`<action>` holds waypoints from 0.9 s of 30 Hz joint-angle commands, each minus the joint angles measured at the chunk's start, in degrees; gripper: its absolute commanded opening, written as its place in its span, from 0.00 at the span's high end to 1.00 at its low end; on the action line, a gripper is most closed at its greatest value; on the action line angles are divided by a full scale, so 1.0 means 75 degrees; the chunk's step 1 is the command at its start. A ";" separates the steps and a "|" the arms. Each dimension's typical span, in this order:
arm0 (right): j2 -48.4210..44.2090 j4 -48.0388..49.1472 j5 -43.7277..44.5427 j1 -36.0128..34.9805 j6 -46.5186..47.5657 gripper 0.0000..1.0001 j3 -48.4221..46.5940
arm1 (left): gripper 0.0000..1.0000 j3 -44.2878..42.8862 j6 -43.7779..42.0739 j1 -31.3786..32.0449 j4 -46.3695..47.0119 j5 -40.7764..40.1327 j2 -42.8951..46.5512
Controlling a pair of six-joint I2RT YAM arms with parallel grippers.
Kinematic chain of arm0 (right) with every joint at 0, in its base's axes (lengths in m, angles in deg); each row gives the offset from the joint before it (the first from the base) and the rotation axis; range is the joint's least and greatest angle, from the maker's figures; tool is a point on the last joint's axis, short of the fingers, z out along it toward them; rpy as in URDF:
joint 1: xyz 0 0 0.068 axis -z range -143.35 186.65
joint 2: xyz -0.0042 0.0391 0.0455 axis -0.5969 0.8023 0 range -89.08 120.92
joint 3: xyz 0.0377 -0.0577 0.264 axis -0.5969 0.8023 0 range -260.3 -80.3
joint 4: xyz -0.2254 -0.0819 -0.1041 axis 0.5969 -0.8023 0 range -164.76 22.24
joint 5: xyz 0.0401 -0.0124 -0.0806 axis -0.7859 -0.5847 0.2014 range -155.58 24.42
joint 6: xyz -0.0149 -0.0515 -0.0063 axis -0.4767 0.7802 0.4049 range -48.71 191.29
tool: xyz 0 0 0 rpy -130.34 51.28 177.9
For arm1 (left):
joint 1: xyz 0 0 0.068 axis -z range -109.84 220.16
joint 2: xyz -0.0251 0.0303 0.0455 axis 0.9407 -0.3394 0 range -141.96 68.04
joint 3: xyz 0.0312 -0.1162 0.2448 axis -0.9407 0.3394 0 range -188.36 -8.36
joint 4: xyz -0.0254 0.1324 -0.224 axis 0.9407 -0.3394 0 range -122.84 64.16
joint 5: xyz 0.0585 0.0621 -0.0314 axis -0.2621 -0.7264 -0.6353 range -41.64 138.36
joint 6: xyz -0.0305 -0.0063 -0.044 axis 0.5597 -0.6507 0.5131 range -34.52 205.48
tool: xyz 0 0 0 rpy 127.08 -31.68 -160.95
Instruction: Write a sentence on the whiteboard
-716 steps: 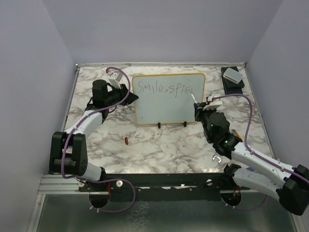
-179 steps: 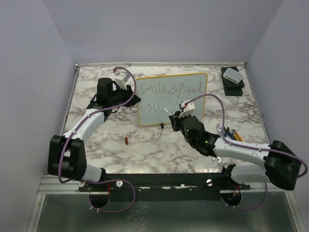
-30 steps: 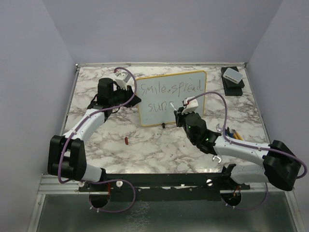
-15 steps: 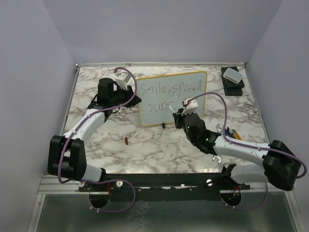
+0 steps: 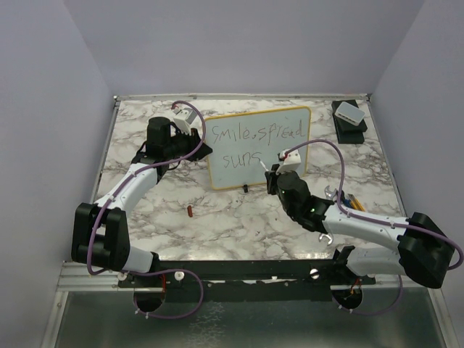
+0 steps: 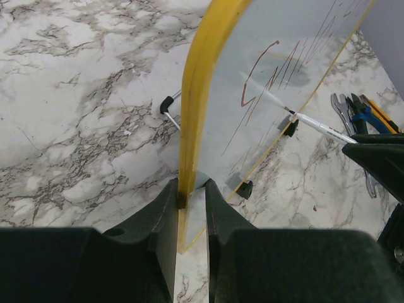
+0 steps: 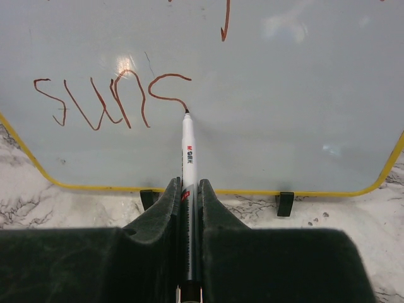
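Note:
The whiteboard [image 5: 225, 174] stands upright at the back of the marble table, with a pale glossy face [image 7: 284, 113] and a yellow rim [image 6: 201, 82]. The sentence [image 5: 255, 134] reads "smile, spread" on top, with "suns" [image 7: 107, 101] below it. My left gripper [image 6: 189, 192] is shut on the board's left edge, also seen from above [image 5: 197, 148]. My right gripper [image 7: 188, 189] is shut on a white marker [image 7: 189, 151], whose tip touches the board at the end of the last "s". The marker [image 6: 315, 125] also shows in the left wrist view.
A small white box on a black base [image 5: 349, 114] sits at the back right. A small red cap [image 5: 190, 212] lies on the table left of centre. Pliers and a wrench [image 5: 346, 201] lie beside the right arm. Black feet [image 7: 285, 203] prop the board.
The right gripper has moved the marker rightwards and drawn an "s" after "sun". The left gripper and the board have stayed put.

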 commanded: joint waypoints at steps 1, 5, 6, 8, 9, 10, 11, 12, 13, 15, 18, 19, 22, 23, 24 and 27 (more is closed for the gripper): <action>0.0003 -0.0450 0.0137 0.0044 -0.0228 0.99 0.0220 | 0.91 -0.0001 -0.0011 0.0064 -0.0182 -0.0120 0.0071; 0.0098 -0.0250 -0.0291 0.0044 -0.0190 0.99 0.0272 | 0.91 -0.0001 -0.0014 0.0064 -0.0179 -0.0122 0.0071; 0.0130 -0.0171 -0.0362 0.0035 -0.0181 0.99 0.0276 | 0.91 -0.0001 -0.0011 0.0074 -0.0176 -0.0129 0.0075; 0.0177 0.0018 -0.0511 0.0033 -0.0093 0.99 0.0278 | 0.91 -0.0001 -0.0017 0.0068 -0.0176 -0.0133 0.0074; 0.0192 0.0123 -0.0561 0.0033 -0.0060 0.99 0.0268 | 0.91 -0.0001 -0.0012 0.0071 -0.0180 -0.0132 0.0077; 0.0203 0.0206 -0.0610 0.0033 -0.0021 0.99 0.0259 | 0.91 -0.0001 -0.0017 0.0065 -0.0174 -0.0132 0.0077; 0.0209 0.0288 -0.0648 0.0033 0.0029 0.99 0.0243 | 0.91 -0.0001 -0.0013 0.0067 -0.0181 -0.0132 0.0073; 0.0209 0.0332 -0.0668 0.0027 0.0059 0.99 0.0206 | 0.91 -0.0001 -0.0011 0.0069 -0.0182 -0.0132 0.0062; 0.0195 0.0358 -0.0652 0.0032 0.0086 0.99 0.0187 | 0.91 -0.0001 -0.0011 0.0063 -0.0182 -0.0138 0.0061; 0.0087 0.0416 -0.0643 0.0027 0.0150 0.99 0.0177 | 0.91 -0.0001 -0.0017 0.0064 -0.0176 -0.0132 0.0071; -0.0287 0.0410 -0.0592 0.0033 0.0268 0.99 0.0244 | 0.91 -0.0001 -0.0023 0.0065 -0.0179 -0.0145 0.0074; -0.0430 0.0381 -0.0543 0.0033 0.0304 0.99 0.0252 | 0.91 -0.0001 -0.0031 0.0069 -0.0182 -0.0144 0.0066; -0.0777 0.0225 -0.0237 0.0033 0.0422 0.99 0.0207 | 0.91 -0.0009 -0.0023 0.0068 -0.0182 -0.0138 0.0060; -0.0821 0.0216 -0.0070 0.0031 0.0515 0.99 0.0158 | 0.91 -0.0008 -0.0012 0.0068 -0.0179 -0.0133 0.0059; -0.0842 0.0228 0.0062 0.0032 0.0650 0.99 0.0105 | 0.91 -0.0005 -0.0017 0.0071 -0.0182 -0.0133 0.0059; -0.0829 0.0481 0.0266 0.0050 0.1037 0.99 0.0004 | 0.91 -0.0001 -0.0011 0.0064 -0.0172 -0.0138 0.0059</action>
